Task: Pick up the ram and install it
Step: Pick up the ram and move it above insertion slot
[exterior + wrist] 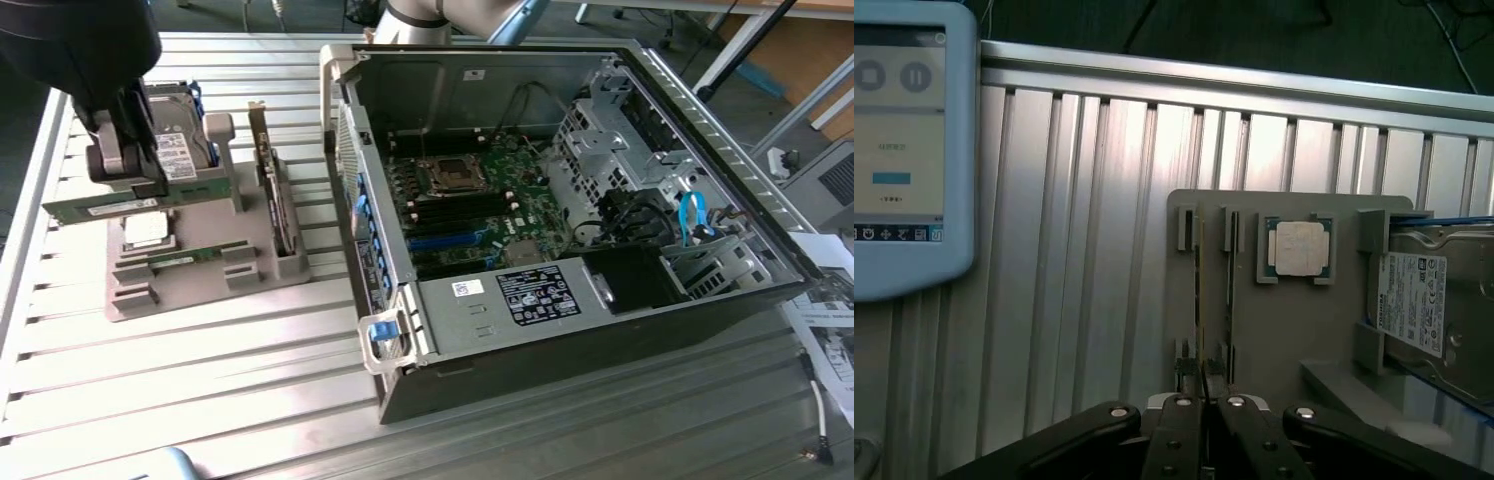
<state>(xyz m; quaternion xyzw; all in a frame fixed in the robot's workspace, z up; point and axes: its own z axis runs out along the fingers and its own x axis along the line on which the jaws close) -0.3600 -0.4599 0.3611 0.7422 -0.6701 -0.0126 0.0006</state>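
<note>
My gripper hangs over the grey parts holder at the exterior view's left, shut on the ram. The ram is a long thin green stick, held level above the holder. The wrist view looks along the ram edge-on, with the gripper clamped around its middle. A second green stick lies in a slot of the holder just below. The open computer case lies at the exterior view's right, and the motherboard's dark memory slots are bare.
On the holder sit a square silver processor, a hard drive and an upright expansion card. A pendant with a lit screen lies on the ribbed metal table. Cables and drive cages crowd the case.
</note>
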